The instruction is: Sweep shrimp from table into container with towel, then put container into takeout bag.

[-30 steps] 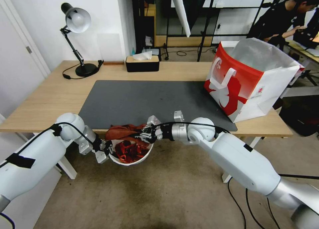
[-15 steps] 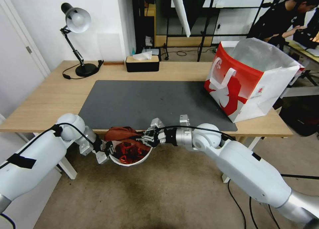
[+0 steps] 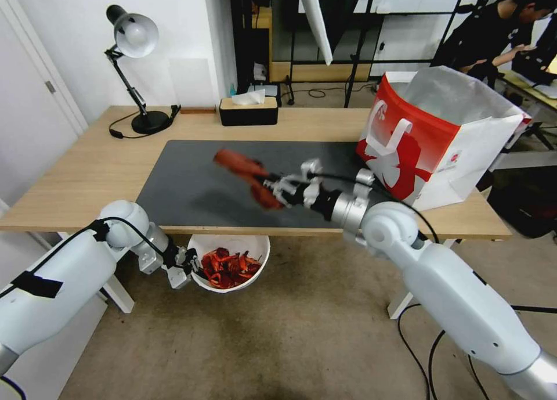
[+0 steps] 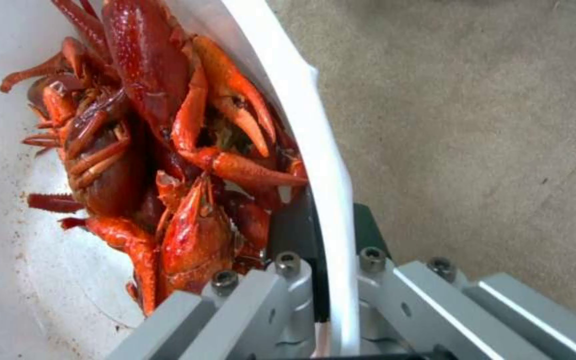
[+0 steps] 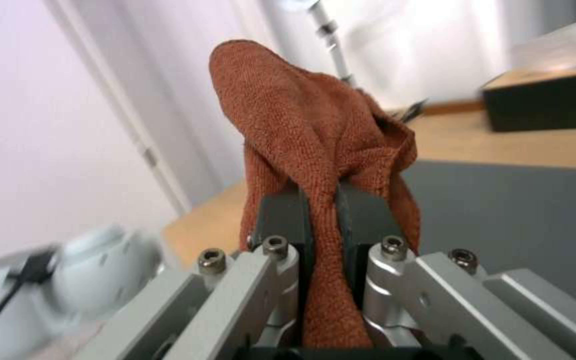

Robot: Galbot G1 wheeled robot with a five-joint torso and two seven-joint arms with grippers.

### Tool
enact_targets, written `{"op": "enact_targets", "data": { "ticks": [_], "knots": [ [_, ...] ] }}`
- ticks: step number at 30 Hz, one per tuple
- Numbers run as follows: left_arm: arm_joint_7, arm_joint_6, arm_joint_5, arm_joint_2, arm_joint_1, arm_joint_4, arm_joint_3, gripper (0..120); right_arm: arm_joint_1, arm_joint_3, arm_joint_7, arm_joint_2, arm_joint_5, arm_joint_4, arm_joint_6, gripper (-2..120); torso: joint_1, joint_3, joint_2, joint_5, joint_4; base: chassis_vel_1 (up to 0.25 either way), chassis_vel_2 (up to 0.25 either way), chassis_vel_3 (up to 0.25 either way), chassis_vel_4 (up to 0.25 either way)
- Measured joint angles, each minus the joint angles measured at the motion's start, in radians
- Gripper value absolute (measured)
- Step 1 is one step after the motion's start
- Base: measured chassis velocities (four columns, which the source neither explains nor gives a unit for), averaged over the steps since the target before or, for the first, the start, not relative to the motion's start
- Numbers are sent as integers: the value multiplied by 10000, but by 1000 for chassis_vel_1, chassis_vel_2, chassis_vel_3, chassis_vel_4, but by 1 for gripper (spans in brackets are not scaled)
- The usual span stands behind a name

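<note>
Sweeping looks done: left gripper pinches the crayfish-filled container below the bench edge; right gripper clenches the towel above it. Next, bagging.

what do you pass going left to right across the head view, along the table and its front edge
desk lamp → left pincer shut on the rim of the container holding shrimp → towel → right pincer → takeout bag
</note>
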Motion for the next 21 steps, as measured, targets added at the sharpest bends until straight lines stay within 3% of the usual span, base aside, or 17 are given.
{"op": "enact_targets", "data": {
  "ticks": [1, 4, 5, 7, 8, 10, 11, 14, 21],
  "knots": [
    [0, 0, 0, 0, 0, 0, 0, 0, 0, 0, 0, 0, 0, 0, 0, 5, 0, 0, 0, 0, 0, 0, 0, 0, 0],
    [-3, 3, 8, 2, 49, -23, -49, 0, -147, 552, 1821, 91, 205, 365, -44, 5, 0, 0, 0, 1, 1, 0, 0, 0, 0],
    [-3, 3, 8, 2, 49, -23, -49, 0, -147, 552, 1821, 91, 205, 365, -44, 5, 0, 0, 0, 1, 1, 0, 0, 0, 0],
    [-7, 6, 11, -2, 69, -53, -55, 0, -44, 787, 3893, 154, -539, 557, -727, 5, 0, 0, 0, 1, 1, 0, 0, 0, 0],
    [-7, 6, 11, -2, 69, -53, -55, 0, -44, 787, 3893, 154, -539, 557, -727, 5, 0, 0, 0, 1, 1, 0, 0, 0, 0],
    [-11, 11, 28, -23, 111, -72, -60, 0, -42, 1001, 5412, 68, -1862, 656, -1566, 5, 0, 0, -2, -1, 3, 0, 0, 0, 0],
    [-11, 11, 28, -23, 111, -72, -60, 0, -42, 1001, 5412, 68, -1862, 656, -1566, 5, 0, 0, -2, -1, 3, 0, 0, 0, 0],
    [-14, 12, 43, -26, 145, -87, -69, 0, -323, 1173, 6521, -156, -3475, 819, -2474, 5, 0, 0, -2, 2, -3, 0, 0, 0, 0],
    [-15, 12, 48, -1, 140, -97, -72, 0, -664, 1311, 7646, -146, -3822, 949, -3724, 5, -1, -1, -2, 0, 3, 0, 0, 0, 0]
  ]
}}
